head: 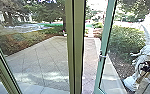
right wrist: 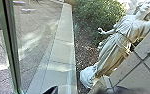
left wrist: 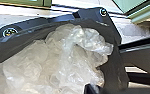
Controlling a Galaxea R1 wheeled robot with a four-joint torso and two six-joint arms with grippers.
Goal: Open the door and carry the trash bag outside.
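Note:
In the head view, a green-framed glass door (head: pixel 104 45) stands ajar, with a gap between its edge and the middle post; a metal fitting (head: pixel 102 56) is on its frame. My right gripper (head: pixel 145 67), dark, is at the right edge in front of the statue. The right wrist view has glass and a green frame (right wrist: pixel 9 50) close by, with part of my right gripper (right wrist: pixel 51 90) low down. In the left wrist view the dark fingers of my left gripper are around crumpled clear plastic; its hold is unclear.
Beyond the glass lies a paved yard (head: pixel 46 60) edged by a pale kerb and bushes (head: pixel 127 37). A white statue (head: pixel 144 56) stands at the right. The thick middle door post (head: pixel 77 50) rises straight ahead, and another frame (head: pixel 3 67) slants at the left.

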